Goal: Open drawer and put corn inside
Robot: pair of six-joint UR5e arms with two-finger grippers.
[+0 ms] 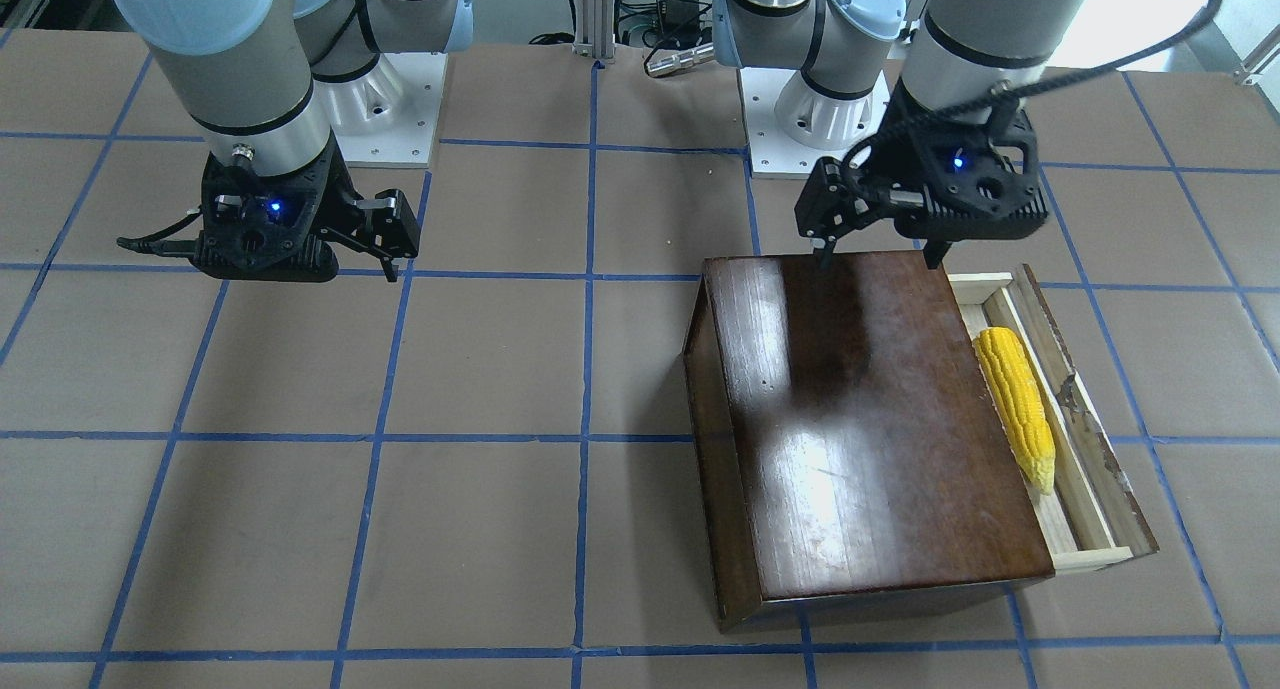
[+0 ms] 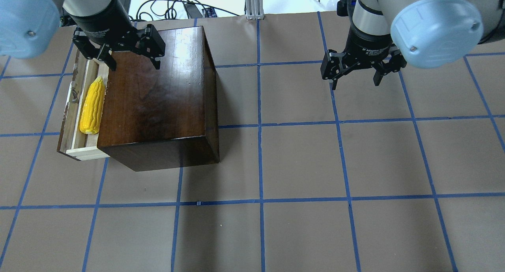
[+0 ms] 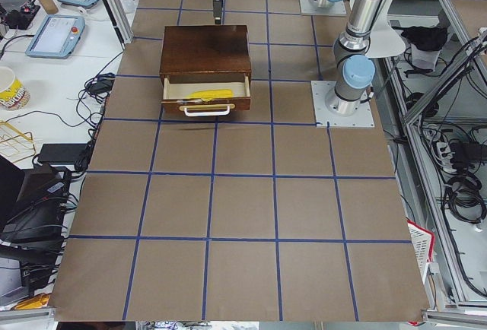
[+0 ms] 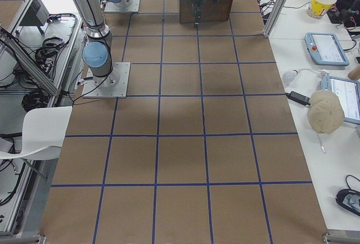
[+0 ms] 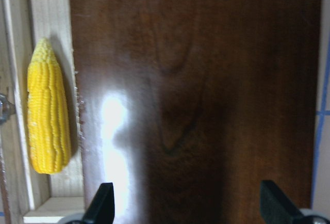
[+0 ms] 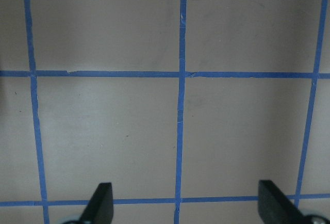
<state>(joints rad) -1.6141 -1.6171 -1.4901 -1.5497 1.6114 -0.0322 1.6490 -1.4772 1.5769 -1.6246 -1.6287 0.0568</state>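
Note:
The drawer [image 2: 73, 106] of pale wood with a worn dark front panel stands pulled out of the glossy dark-brown box [image 2: 156, 94]. The yellow corn [image 2: 92, 106] lies inside the drawer; it also shows in the front view [image 1: 1018, 407] and the left wrist view [image 5: 47, 113]. My left gripper [image 2: 134, 64] is open and empty, hovering above the far end of the box top. My right gripper [image 2: 355, 82] is open and empty above bare table, far to the right of the box.
The brown table [image 2: 300, 161] carries a grid of blue tape. The drawer has a white handle [image 3: 207, 109] on its front. Arm bases [image 1: 800, 119] stand at the robot's side of the table. Benches with tablets and cables flank the table ends.

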